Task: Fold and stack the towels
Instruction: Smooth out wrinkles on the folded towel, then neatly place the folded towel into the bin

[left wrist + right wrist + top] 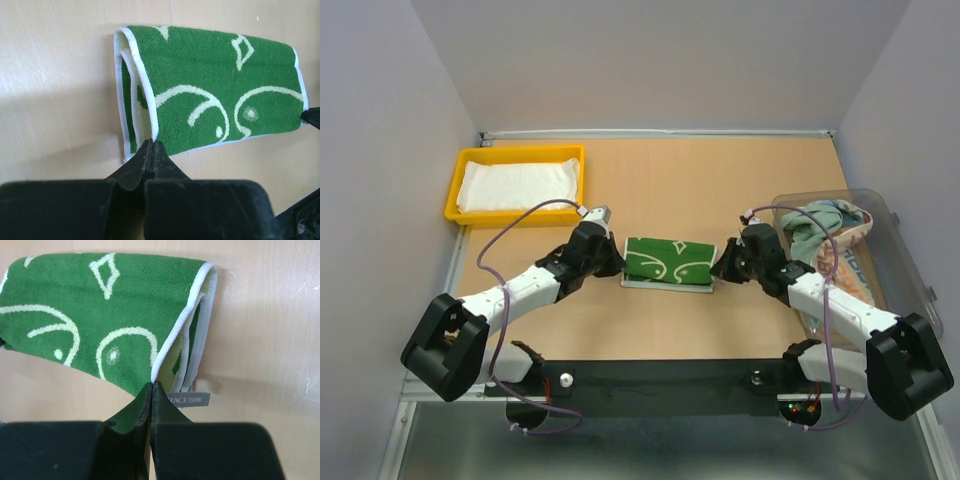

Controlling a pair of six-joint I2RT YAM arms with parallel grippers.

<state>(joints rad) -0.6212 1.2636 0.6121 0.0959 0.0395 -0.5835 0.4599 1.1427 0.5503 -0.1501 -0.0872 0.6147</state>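
At the near corners of the green towel (668,262), the left gripper (151,151) and right gripper (151,390) each clamp its white hem, top layer raised, open table (720,185) beyond its far edge.

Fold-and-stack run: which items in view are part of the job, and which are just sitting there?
Job:
- green towel, pinched at its two ends by the left gripper and right gripper
- white towel in the tray
- bunched towels in the bin

Just there:
- yellow tray
- clear bin
- table
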